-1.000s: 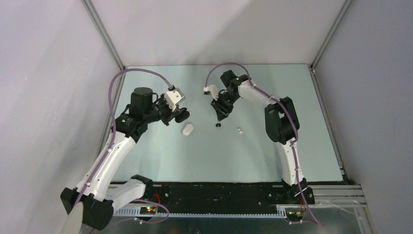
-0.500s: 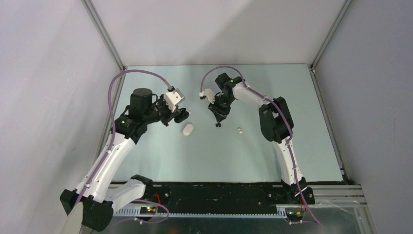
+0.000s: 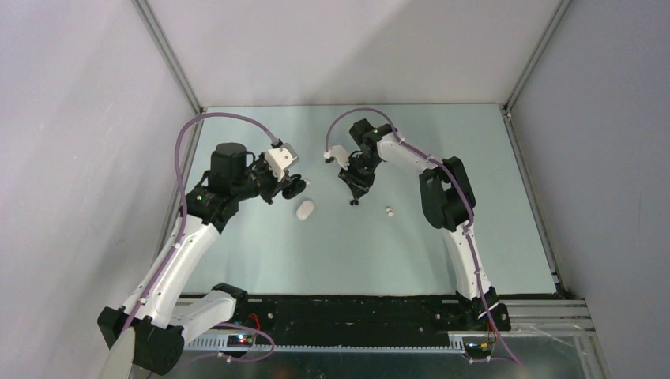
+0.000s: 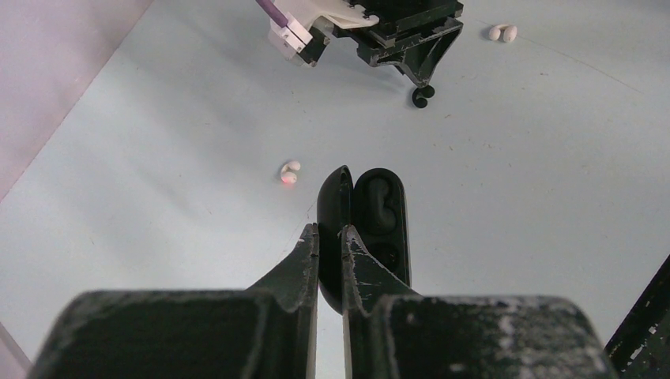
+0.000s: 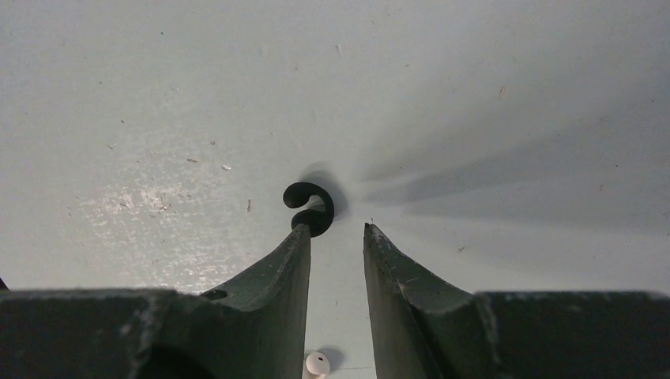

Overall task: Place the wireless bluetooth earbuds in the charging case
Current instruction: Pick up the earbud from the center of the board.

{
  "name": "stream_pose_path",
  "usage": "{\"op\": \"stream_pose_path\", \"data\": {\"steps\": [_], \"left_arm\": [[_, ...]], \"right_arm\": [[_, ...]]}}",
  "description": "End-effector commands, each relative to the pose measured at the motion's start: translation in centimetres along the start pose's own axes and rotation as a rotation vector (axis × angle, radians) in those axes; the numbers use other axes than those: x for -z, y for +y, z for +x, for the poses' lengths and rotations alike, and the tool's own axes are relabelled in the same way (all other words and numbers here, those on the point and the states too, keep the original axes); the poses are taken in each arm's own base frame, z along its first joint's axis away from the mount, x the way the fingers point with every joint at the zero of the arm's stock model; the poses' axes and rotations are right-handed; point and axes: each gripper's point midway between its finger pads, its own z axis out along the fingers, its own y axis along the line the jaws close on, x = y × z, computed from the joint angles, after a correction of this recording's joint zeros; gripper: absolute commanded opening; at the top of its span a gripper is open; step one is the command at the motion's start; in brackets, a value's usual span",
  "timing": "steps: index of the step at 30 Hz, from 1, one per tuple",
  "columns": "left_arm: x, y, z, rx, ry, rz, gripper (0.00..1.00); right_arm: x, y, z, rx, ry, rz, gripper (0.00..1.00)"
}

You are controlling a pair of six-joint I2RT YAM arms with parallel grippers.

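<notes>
Observe that the left gripper (image 4: 329, 235) is closed on the black case (image 4: 382, 207). Its two fingers pinch the lid (image 4: 335, 196), which stands edge-on between them. The base of the case lies open beside the lid, with its moulded hollow facing the wrist camera. You cannot tell from this view whether that hollow holds a bud. Note that the right gripper (image 5: 336, 230) is open and grips nothing; its jaws stand apart with bare table (image 5: 158, 95) showing between them. The black earbud (image 5: 310, 207) lies on the table at the tip of one finger, touching it or just beside it, and outside the gap rather than within it. In the overhead view the right gripper points down at the table, apart from the left gripper, with the black earbud at its fingertips. A white earbud (image 3: 389, 211) lies on the table near the black earbud, on the side away from the left arm; it also shows at the lower edge of the right wrist view. A larger white object (image 3: 304, 209) lies on the table between the two grippers, close to the black case. In the left wrist view another small white earbud carries a small red spot. You cannot tell whether the larger white object is a second case or a pair of buds.
</notes>
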Motion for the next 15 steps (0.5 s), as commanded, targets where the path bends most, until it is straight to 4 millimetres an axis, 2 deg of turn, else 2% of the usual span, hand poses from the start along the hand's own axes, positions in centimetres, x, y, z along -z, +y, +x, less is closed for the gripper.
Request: {"op": "stream_pose_path", "data": {"steps": [1,15], "left_arm": [[0.12,0.52,-0.67,-0.027,-0.035,-0.021,0.00],[0.28,0.13,-0.56,-0.014,-0.041,-0.017,0.00]], "right_arm": [[-0.49,0.48,0.46,0.020,0.029,-0.017,0.35],[-1.01,1.21,1.04,0.025,0.058,-0.009,0.32]]}}
